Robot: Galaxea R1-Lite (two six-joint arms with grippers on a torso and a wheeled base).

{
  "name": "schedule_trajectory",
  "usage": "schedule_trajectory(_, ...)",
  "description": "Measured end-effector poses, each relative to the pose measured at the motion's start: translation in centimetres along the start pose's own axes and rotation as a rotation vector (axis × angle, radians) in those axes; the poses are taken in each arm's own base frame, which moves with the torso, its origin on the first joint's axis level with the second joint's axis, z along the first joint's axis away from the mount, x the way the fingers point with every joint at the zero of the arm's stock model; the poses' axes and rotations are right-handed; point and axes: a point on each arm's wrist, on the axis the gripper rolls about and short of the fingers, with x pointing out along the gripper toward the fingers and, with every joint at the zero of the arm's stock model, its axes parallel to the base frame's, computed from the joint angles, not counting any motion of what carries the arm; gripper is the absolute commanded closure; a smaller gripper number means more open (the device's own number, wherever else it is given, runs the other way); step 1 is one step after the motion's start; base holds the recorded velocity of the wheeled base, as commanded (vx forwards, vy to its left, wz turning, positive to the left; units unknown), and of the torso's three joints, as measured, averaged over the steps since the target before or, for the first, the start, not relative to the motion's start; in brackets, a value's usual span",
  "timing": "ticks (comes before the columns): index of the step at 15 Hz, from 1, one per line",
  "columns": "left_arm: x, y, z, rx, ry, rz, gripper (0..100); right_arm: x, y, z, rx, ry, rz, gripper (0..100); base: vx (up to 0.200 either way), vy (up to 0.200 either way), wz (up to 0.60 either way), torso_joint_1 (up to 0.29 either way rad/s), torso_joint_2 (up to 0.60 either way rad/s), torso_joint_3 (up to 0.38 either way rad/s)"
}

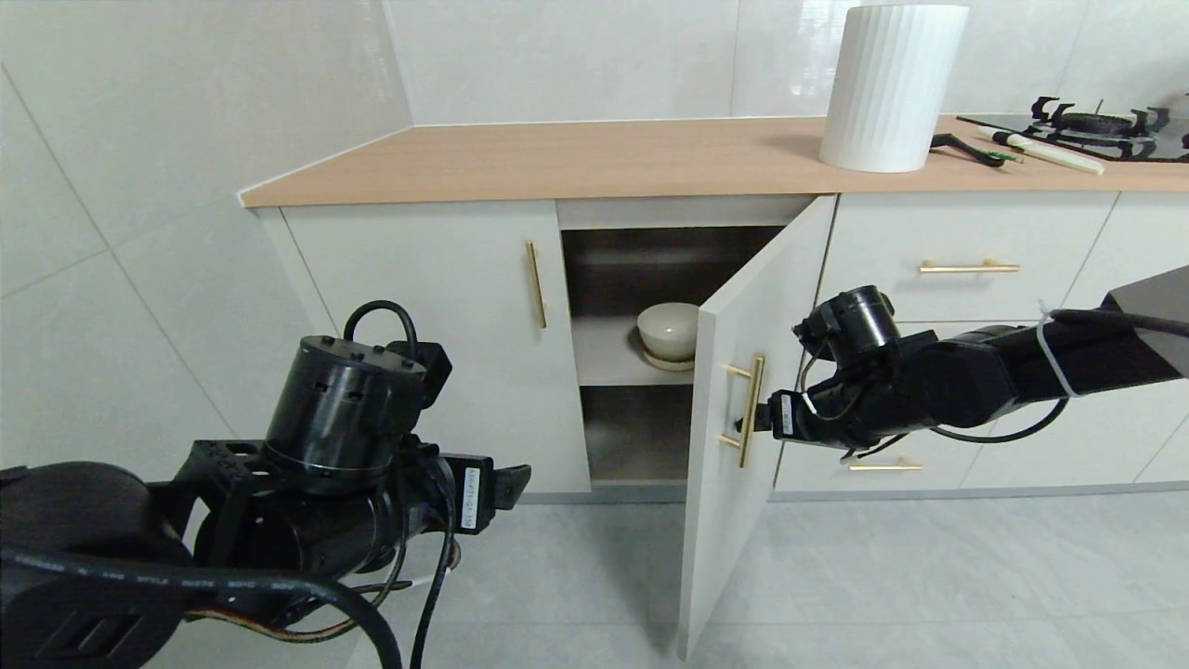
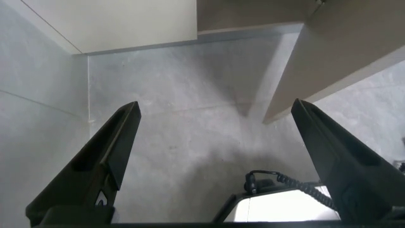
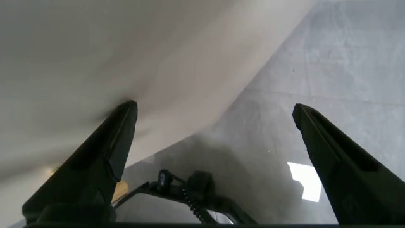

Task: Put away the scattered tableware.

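Note:
A cream bowl (image 1: pixel 668 332) sits on a small plate on the middle shelf inside the lower cabinet. The cabinet door (image 1: pixel 734 418) stands swung out toward me, its gold bar handle (image 1: pixel 747 410) facing right. My right gripper (image 1: pixel 765 414) hangs right beside that handle; in the right wrist view the right gripper (image 3: pixel 214 107) is open, facing the door's pale face (image 3: pixel 126 57). My left gripper (image 1: pixel 513 481) is low at the left, away from the cabinet. In the left wrist view the left gripper (image 2: pixel 215 104) is open over the floor, holding nothing.
A tall white ribbed container (image 1: pixel 890 85) stands on the wooden countertop (image 1: pixel 557 158). A white-handled utensil (image 1: pixel 1048 150) and a gas burner (image 1: pixel 1096 124) lie at the far right. The left cabinet door (image 1: pixel 446 334) is closed. Drawers (image 1: pixel 966 265) flank the right arm. Grey tiled floor (image 1: pixel 929 576) lies below.

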Motion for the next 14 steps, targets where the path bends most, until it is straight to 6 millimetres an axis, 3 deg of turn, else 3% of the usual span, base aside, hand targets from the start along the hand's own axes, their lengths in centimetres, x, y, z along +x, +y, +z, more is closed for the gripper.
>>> schedule_trajectory(1, 0.0, 0.0, -0.1, 0.003, 0.004, 0.002, 0, 0.2, 0.0, -0.1, 0.002, 0.003, -0.001, 0, 0.000, 0.000, 0.00, 0.000, 0.00, 0.000)
schedule_trajectory(9, 0.3, -0.1, -0.2, 0.006, 0.013, 0.005, 0, 2.0, 1.1, 0.5, 0.155, -0.110, 0.071, 0, 0.200, 0.000, 0.00, -0.001, 0.00, 0.004)
schedule_trajectory(14, 0.2, -0.1, -0.2, 0.006, 0.010, 0.002, 0, 3.3, 1.6, 1.5, 0.278, -0.247, 0.094, 0, 0.000, 0.000, 0.00, 0.000, 0.00, 0.000)
